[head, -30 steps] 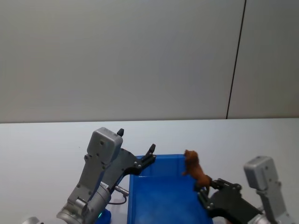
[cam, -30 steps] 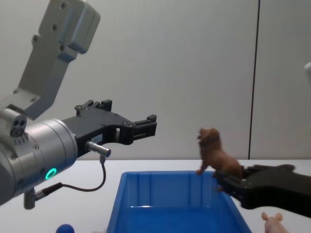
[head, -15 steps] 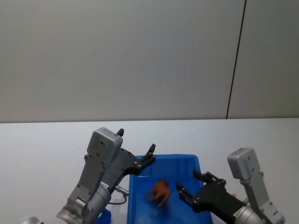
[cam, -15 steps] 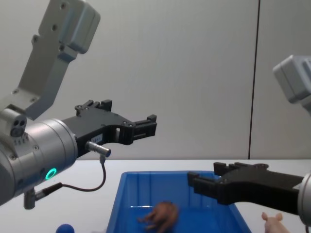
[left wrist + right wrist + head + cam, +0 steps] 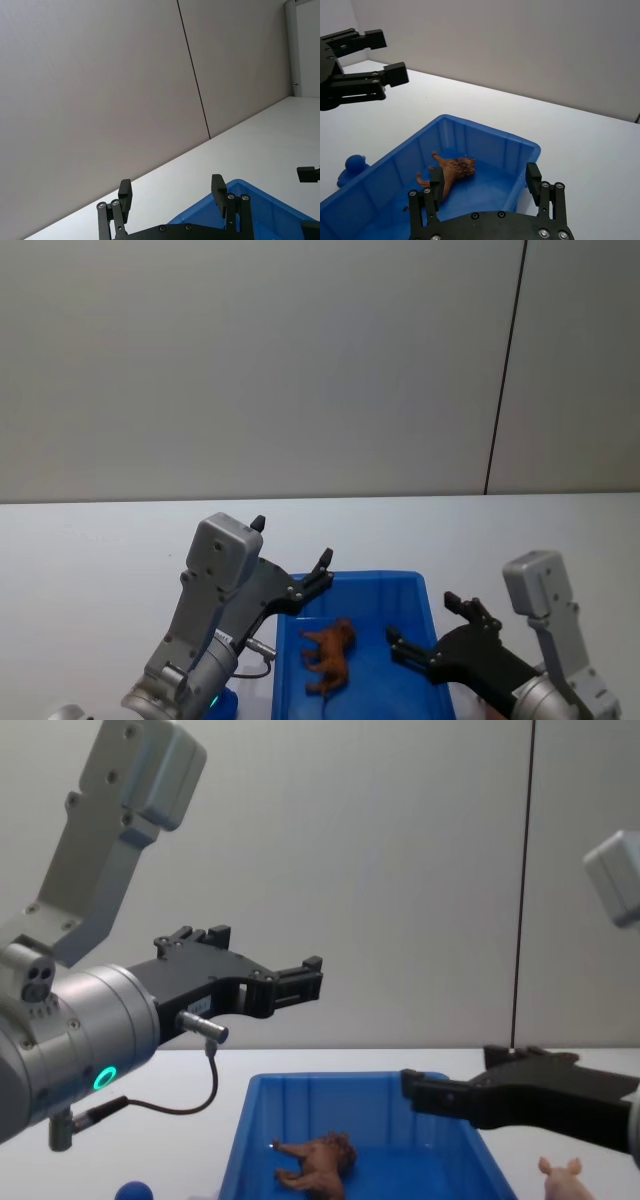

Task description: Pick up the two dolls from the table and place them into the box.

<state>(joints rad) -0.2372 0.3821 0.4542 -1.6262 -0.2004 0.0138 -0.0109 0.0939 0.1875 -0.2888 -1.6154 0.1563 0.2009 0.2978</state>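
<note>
The brown doll (image 5: 330, 655) (image 5: 452, 170) (image 5: 318, 1160) lies on the floor of the blue box (image 5: 370, 585) (image 5: 490, 132) (image 5: 330, 1095), touched by neither gripper. My right gripper (image 5: 422, 620) (image 5: 485, 176) (image 5: 450, 1072) hovers open and empty over the box's right side, just above the rim. My left gripper (image 5: 292, 540) (image 5: 171, 186) (image 5: 312, 978) hangs open and empty, higher up over the box's far left corner. The pink pig doll (image 5: 560, 1178) stands on the white table (image 5: 90, 560) to the right of the box, below the right arm.
A small blue toy duck (image 5: 133, 1190) (image 5: 354, 164) rests on the table just left of the box. Behind the table rises a plain grey wall with a dark vertical seam. Open tabletop stretches beyond and on both sides of the box.
The right gripper opened and let go of the brown doll, which dropped from the box's right rim and came to rest inside. The right gripper drew back rightward. The left arm stayed still.
</note>
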